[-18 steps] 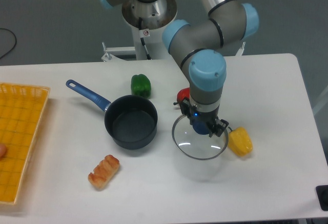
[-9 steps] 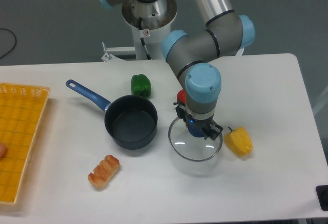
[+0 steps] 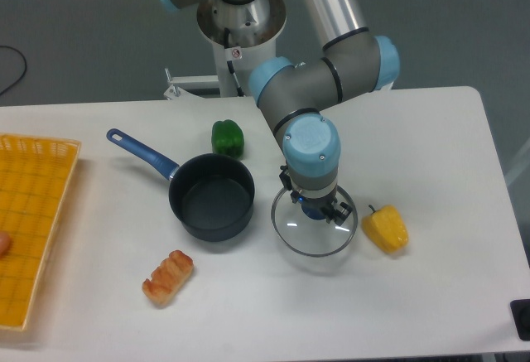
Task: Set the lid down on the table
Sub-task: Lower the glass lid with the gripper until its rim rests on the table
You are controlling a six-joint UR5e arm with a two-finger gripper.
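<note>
The lid, a clear glass disc with a thin silver rim, hangs level just over the white table, between the saucepan and the yellow pepper. My gripper points straight down over the lid's middle and is shut on the blue knob, of which only a sliver shows between the fingers. A faint shadow lies on the table close under the lid's front rim. I cannot tell whether the rim touches the tabletop.
A dark saucepan with a blue handle stands left of the lid. A yellow pepper lies close on its right. A green pepper sits behind the pan, a bread roll in front, a yellow grid tray at the far left.
The arm has shifted left and lower, carrying the lid away from the yellow pepper and closer to the tabletop. A red object behind the arm is now hidden.
</note>
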